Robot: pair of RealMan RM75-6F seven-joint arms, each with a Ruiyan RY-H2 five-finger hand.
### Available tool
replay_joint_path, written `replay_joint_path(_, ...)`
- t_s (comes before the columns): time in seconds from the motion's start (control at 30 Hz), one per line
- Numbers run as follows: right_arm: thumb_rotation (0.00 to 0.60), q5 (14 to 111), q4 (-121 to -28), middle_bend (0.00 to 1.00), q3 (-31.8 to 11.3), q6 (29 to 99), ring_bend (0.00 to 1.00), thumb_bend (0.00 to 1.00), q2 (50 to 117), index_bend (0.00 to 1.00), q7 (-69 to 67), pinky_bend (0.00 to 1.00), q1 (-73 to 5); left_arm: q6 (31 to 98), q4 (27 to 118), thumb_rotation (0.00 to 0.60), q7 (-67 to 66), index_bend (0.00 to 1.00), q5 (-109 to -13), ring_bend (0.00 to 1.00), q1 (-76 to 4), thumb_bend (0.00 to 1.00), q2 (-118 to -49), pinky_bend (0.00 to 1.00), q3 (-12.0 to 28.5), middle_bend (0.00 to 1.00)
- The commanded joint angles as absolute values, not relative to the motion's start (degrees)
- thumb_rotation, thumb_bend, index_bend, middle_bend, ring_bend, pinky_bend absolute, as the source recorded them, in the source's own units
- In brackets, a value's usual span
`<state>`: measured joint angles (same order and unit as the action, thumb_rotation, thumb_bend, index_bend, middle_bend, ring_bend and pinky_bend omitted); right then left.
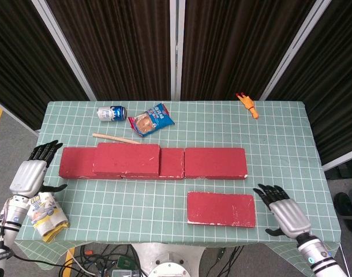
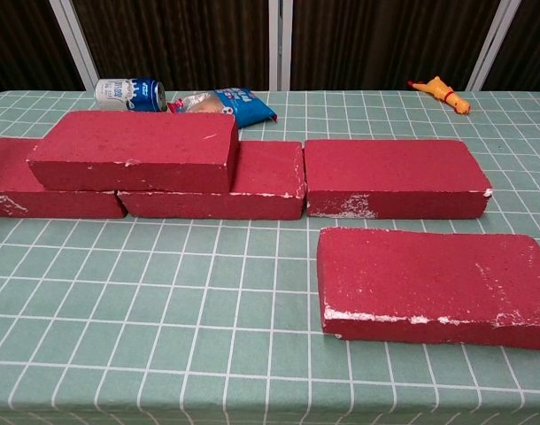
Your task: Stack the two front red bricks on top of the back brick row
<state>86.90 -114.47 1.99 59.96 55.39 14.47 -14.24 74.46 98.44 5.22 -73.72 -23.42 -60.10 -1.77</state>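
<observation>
A row of red bricks (image 1: 215,163) (image 2: 394,177) runs across the middle of the table. One red brick (image 1: 127,159) (image 2: 135,150) lies stacked on the row's left part. Another red brick (image 1: 221,209) (image 2: 434,282) lies flat on the cloth in front, at the right. My left hand (image 1: 30,175) hangs off the table's left edge, fingers spread, holding nothing. My right hand (image 1: 284,213) hovers just right of the front brick, fingers spread and empty. The chest view shows only a dark fingertip at its right edge.
At the back left lie a drink can (image 1: 112,113) (image 2: 129,93), a snack bag (image 1: 150,120) (image 2: 226,104) and a thin wooden stick (image 1: 116,138). An orange toy (image 1: 247,105) (image 2: 440,92) sits back right. A yellow packet (image 1: 46,213) lies at the front left corner.
</observation>
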Motion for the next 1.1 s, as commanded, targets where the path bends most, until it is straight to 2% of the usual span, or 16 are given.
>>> replay_joint_path(0.03, 0.6, 87.46, -114.77, 0.0, 1.57, 57.91, 0.0, 0.0, 58.89, 0.0, 16.28, 0.0, -16.56, 75.03, 97.32, 0.6, 6.13, 0.04, -74.23, 0.0, -22.42, 0.07, -60.49, 0.0, -1.46, 0.0)
replay_joint_path(0.37, 0.6, 77.56, -111.52, 0.0, -0.31, 53.34, 0.0, 0.0, 68.26, 0.0, 25.1, 0.0, -20.89, 73.2, 95.25, 0.6, 9.3, 0.04, -75.08, 0.0, -20.24, 0.07, -60.04, 0.0, -0.8, 0.0)
replay_joint_path(0.63, 0.6, 71.73, -109.85, 0.0, -1.08, 50.73, 0.0, 0.0, 72.3, 0.0, 25.36, 0.0, -23.93, 72.93, 93.63, 0.6, 10.79, 0.04, -76.47, 0.0, -18.77, 0.07, -60.2, 0.0, -0.42, 0.0)
replay_joint_path(1.1, 0.6, 68.05, -105.57, 0.01, -1.13, 53.31, 0.0, 0.0, 77.72, 0.0, 26.32, 0.0, -26.0, 70.36, 91.53, 0.6, 12.95, 0.04, -76.58, 0.0, -17.43, 0.07, -60.2, 0.0, 0.4, 0.0)
